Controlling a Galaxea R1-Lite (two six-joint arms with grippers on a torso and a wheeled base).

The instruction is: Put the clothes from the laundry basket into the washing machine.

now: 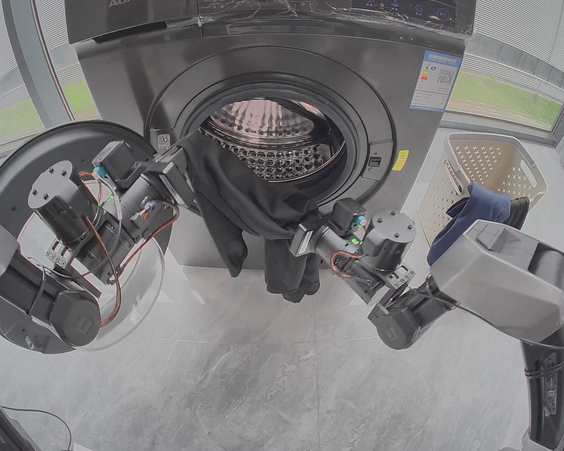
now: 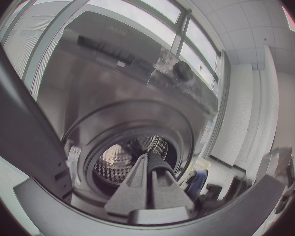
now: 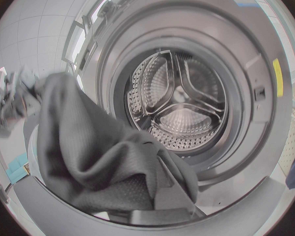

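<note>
**Operator:** Washing machine (image 1: pixel 282 51) dead ahead, door (image 1: pixel 19 176) swung wide on my left, drum (image 1: pixel 263 126) empty. The laundry basket (image 1: pixel 482 158) sits on the floor to the right, with a blue garment (image 1: pixel 476 211) draped over its near rim.

**Spotter:** And the load?

**Operator:** The black garment (image 1: pixel 244 202) is strung between my two arms, outside the drum, tails hanging down in front of the machine. My left gripper (image 1: pixel 180 158) is clamped on one end, right at the opening's left rim. My right gripper (image 1: pixel 297 236) has the other end bunched in its grip, nearer me and lower.

**Spotter:** Which way in?

**Operator:** The span runs far-left to near-right, with the drum just beyond it. Left is closer, but I reckon it lets go next and right brings the garment to the drum.
</note>
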